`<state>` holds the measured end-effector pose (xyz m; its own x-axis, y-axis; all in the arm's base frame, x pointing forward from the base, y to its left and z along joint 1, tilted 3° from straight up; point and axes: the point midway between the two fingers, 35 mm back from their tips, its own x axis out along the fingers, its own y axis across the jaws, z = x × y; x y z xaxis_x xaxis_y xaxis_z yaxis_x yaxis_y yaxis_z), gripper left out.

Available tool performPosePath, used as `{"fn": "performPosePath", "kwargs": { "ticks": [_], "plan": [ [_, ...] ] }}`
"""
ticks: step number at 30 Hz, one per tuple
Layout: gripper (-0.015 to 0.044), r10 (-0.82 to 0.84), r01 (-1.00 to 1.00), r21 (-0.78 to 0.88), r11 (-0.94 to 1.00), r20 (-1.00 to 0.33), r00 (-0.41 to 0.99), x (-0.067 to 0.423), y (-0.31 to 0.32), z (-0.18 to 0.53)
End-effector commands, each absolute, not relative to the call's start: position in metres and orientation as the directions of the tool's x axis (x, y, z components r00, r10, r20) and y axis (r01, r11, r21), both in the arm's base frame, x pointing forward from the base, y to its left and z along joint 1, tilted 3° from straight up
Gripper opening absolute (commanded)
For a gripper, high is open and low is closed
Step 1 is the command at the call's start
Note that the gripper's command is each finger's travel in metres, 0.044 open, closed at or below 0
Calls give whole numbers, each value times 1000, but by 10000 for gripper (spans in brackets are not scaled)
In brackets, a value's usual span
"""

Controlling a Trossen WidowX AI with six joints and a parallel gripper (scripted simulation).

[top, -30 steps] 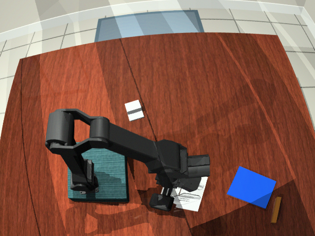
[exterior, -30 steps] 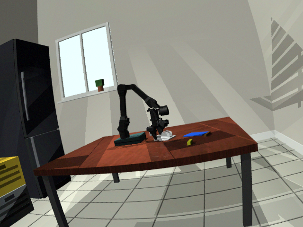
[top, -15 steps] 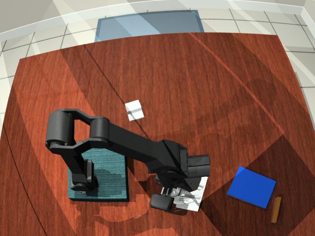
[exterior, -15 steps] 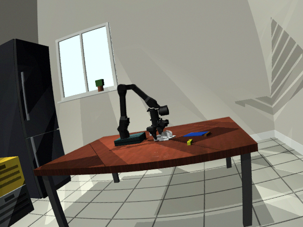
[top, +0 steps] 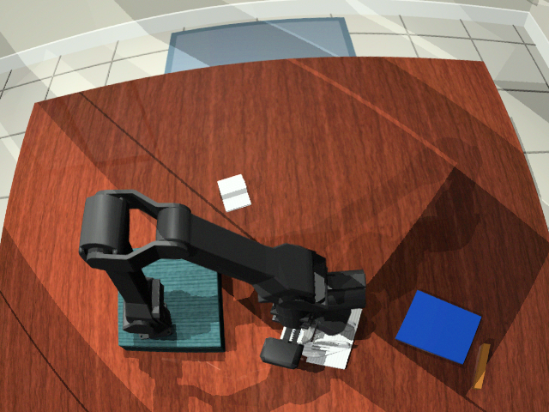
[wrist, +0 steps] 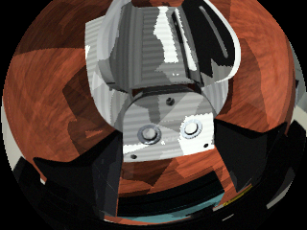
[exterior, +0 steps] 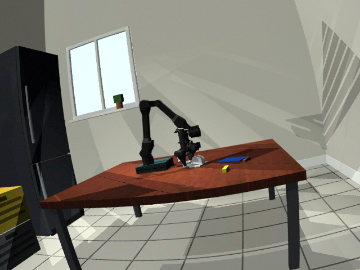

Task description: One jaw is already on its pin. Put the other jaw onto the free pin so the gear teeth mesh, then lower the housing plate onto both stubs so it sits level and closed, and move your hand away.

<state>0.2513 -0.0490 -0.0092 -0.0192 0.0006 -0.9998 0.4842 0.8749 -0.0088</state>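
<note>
The pale housing plate [wrist: 165,115] lies across the near end of the white assembly in the wrist view. Two round stub ends [wrist: 149,133] [wrist: 191,127] show through it. It looks roughly level; any small gap beneath it is hidden. Beyond it stand the left curved jaw [wrist: 112,53] and the right curved jaw [wrist: 233,62], apart from each other. Their gear teeth and pins are hidden under the plate. The white base [top: 334,356] is on the table. My gripper [wrist: 167,126] [exterior: 187,162] is low over the base, shut on the housing plate, one finger at each side edge.
A blue flat panel [top: 438,326] [exterior: 232,159] and an orange bar [top: 480,366] [exterior: 246,159] lie to the right. A white block [top: 233,192] lies on the far side. A yellow block [exterior: 225,169] is near the front. The teal arm base [top: 195,287] [exterior: 157,165] is left.
</note>
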Motion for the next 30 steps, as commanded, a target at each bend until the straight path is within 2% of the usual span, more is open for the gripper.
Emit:
{"fn": "performPosePath", "kwargs": {
  "ticks": [1, 27, 30],
  "plan": [
    [351, 1, 488, -10, 873, -1000, -21, 251, -49, -10],
    [351, 1, 488, -10, 873, -1000, -21, 251, -49, -10],
    [430, 1, 484, -9, 875, -1000, -19, 251, -49, -9]
  ]
}}
